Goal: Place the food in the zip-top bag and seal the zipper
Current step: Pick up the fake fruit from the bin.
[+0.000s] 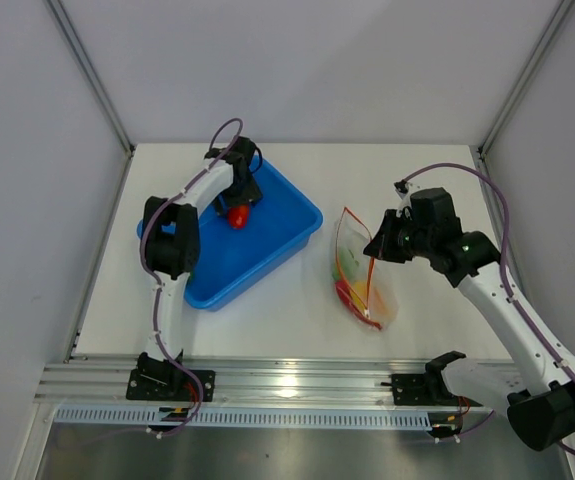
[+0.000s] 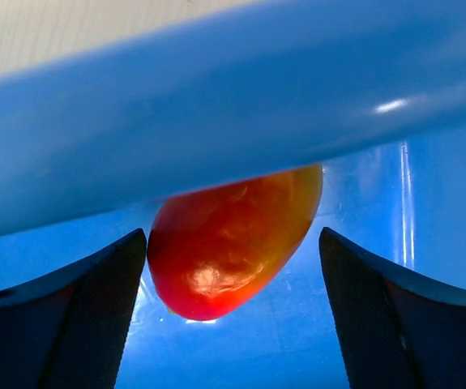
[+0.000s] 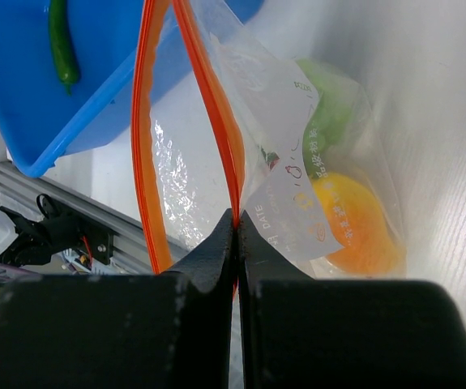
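Observation:
A red-orange oval fruit (image 1: 237,214) lies in the blue tray (image 1: 277,250). My left gripper (image 1: 243,196) is open, its jaws on either side of the fruit (image 2: 233,243), apart from it. The clear zip-top bag (image 1: 362,275) stands open on the table. My right gripper (image 1: 375,250) is shut on one side of its red-orange zipper (image 3: 216,105), and the mouth gapes. Inside the bag are a yellow-orange piece (image 3: 354,223) and a green piece (image 3: 334,109). A green pepper (image 3: 61,44) lies in the tray.
The blue tray's rim (image 2: 216,105) crosses the left wrist view just above the fruit. An aluminium rail (image 1: 287,385) runs along the table's near edge. White walls enclose the table on three sides.

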`<action>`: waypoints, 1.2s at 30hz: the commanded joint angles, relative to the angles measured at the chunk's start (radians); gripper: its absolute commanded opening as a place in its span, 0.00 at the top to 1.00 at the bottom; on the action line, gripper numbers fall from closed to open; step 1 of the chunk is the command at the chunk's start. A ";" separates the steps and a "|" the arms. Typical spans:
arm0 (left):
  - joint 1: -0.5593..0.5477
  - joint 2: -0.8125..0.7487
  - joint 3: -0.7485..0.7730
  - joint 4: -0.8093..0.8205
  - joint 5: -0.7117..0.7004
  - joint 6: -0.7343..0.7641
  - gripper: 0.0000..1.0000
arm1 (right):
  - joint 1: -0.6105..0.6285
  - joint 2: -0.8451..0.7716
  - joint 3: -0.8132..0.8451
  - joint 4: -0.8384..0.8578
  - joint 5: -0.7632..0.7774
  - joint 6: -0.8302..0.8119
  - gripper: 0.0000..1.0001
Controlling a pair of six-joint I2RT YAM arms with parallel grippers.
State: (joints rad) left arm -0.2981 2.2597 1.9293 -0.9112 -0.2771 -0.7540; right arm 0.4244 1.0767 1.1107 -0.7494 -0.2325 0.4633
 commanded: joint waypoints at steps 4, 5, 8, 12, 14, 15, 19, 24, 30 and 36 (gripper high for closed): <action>0.002 0.058 0.137 -0.089 -0.005 -0.015 0.23 | 0.005 -0.037 0.012 0.010 0.018 0.005 1.00; 0.001 0.060 0.140 -0.091 -0.008 -0.012 0.26 | 0.005 -0.038 0.014 0.012 0.019 0.006 1.00; 0.002 0.063 0.138 -0.084 -0.008 -0.008 0.45 | 0.005 -0.040 0.011 0.015 0.021 0.011 1.00; 0.005 0.063 0.137 -0.080 -0.008 -0.002 0.64 | 0.005 -0.047 0.009 0.019 0.025 0.012 1.00; 0.005 0.060 0.132 -0.075 -0.008 0.004 0.74 | 0.005 -0.049 0.008 0.022 0.025 0.014 1.00; 0.005 0.058 0.128 -0.077 -0.010 0.007 0.78 | 0.005 -0.049 0.008 0.025 0.025 0.015 1.00; 0.007 0.017 0.074 -0.046 -0.008 0.022 0.99 | 0.007 -0.047 0.003 0.031 0.025 0.018 1.00; 0.004 -0.089 -0.033 -0.003 0.015 0.039 0.99 | 0.005 -0.047 -0.009 0.053 0.027 0.025 1.00; -0.019 -0.247 -0.134 0.018 0.062 0.073 0.99 | 0.007 -0.038 0.014 0.041 0.061 0.012 1.00; -0.071 -0.492 -0.289 0.054 0.183 0.107 0.99 | 0.008 -0.024 0.055 0.015 0.090 -0.018 1.00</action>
State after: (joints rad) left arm -0.3347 1.9324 1.6703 -0.8993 -0.1780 -0.6853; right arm 0.4263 1.0500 1.1084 -0.7460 -0.1726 0.4679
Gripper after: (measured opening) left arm 0.560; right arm 0.006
